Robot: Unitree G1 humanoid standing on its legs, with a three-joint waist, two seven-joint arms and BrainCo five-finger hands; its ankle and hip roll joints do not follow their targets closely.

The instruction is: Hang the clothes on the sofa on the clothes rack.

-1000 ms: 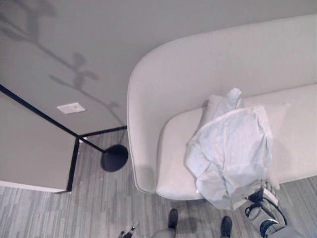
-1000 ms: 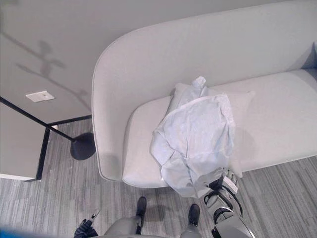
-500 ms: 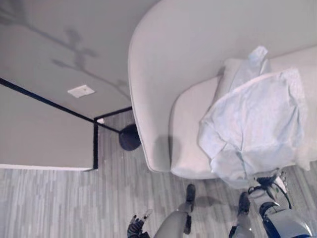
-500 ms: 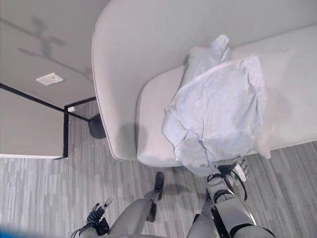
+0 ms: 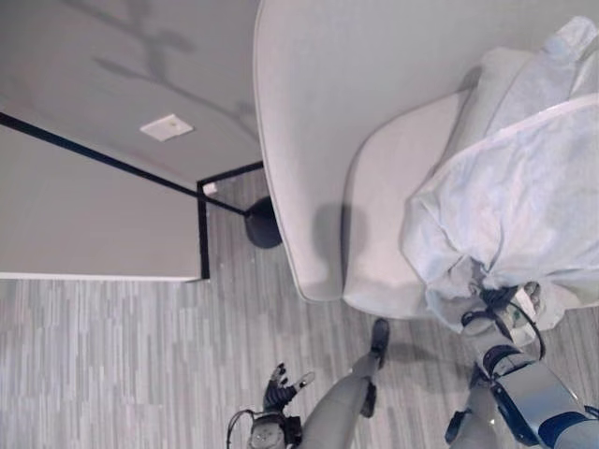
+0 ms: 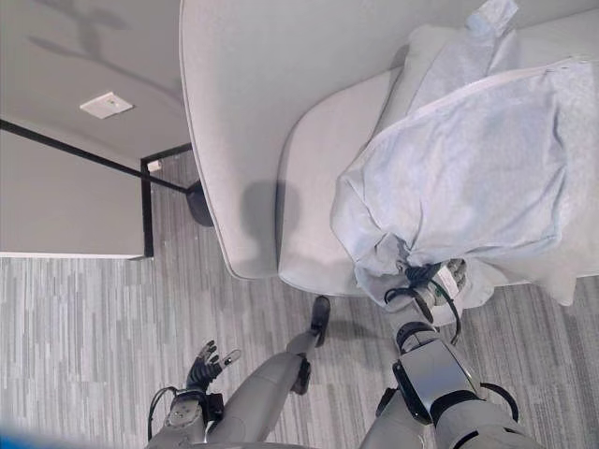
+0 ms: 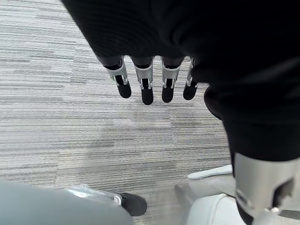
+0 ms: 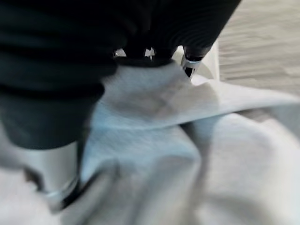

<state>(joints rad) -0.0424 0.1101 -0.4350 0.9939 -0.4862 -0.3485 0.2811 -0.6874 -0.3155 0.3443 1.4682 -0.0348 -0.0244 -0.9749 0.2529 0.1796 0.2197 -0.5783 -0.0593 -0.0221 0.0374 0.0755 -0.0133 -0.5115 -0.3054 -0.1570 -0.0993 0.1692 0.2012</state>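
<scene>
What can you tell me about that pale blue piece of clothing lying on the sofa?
The pale blue garment looks like thin, soft, crumpled cloth. It lies spread over the sofa seat and a cushion, with one end reaching up the backrest and its lower edge bunched at the seat's front. There the right hand has its fingers still spread against the gathered fabric.

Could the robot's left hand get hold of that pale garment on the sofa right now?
Probably not as it stands: the left hand hangs open low over the floor, well apart from the garment, which the right hand is bunching at the sofa's front edge.
</scene>
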